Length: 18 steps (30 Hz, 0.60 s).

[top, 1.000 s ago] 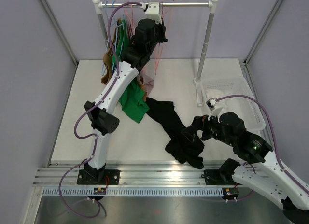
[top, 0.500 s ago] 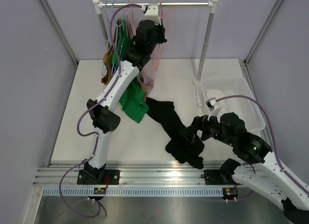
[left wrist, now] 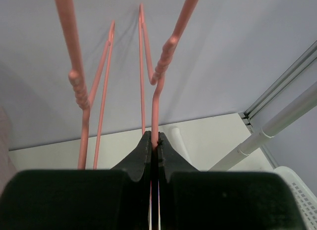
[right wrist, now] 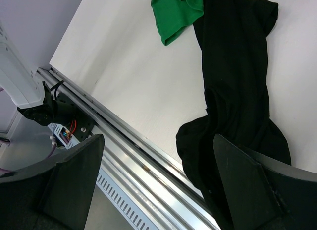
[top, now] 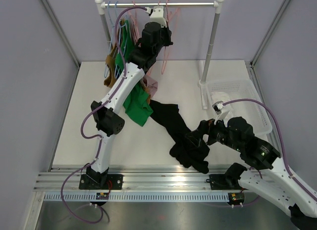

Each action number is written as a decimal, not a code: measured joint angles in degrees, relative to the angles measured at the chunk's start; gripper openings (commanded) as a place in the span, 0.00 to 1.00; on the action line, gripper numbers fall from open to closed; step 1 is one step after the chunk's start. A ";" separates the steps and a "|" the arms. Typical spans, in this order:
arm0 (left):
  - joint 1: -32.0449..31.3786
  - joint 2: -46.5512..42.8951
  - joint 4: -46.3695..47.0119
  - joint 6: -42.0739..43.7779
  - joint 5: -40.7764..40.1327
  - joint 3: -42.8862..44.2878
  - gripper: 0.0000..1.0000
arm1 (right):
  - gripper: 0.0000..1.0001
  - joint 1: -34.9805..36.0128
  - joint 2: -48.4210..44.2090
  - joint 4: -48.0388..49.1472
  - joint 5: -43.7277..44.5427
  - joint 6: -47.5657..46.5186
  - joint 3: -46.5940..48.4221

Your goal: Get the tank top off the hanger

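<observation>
Hovering with its fingers spread wide, the right tool (right wrist: 157,141) sits well above the black tank top (right wrist: 237,66), which lies crumpled on the table (top: 74,131) beneath it. The cloth looks light and limp, so pinching a fold or strap should hold. Beyond, the left tool (left wrist: 153,146) clamps a thin pink hanger (left wrist: 157,91) under the rail (top: 193,4).

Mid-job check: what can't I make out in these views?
- Hook of the pink wire hanger on the metal rail: cut off by the left wrist view's top edge; only the top view shows it.
- Near end of the black garment: under the right gripper in the top view, behind a finger in the right wrist view.
- Rail's left end: hanging clothes partly behind the left arm.
</observation>
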 measured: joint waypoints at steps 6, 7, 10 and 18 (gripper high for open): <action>-0.85 -1.27 0.22 0.42 -0.31 -2.19 0.55 | 0.99 0.00 0.48 0.02 0.09 -0.17 0.00; -1.25 -1.66 -0.02 0.57 -0.46 -2.38 0.58 | 0.99 0.00 0.92 0.00 0.11 -0.17 0.00; -2.67 -3.80 -0.55 1.22 -0.74 -3.43 0.83 | 1.00 0.00 2.49 0.02 0.20 -0.17 0.00; -7.45 -20.85 -1.36 3.82 -2.73 -12.28 0.99 | 0.99 0.00 10.12 0.15 2.69 0.20 0.31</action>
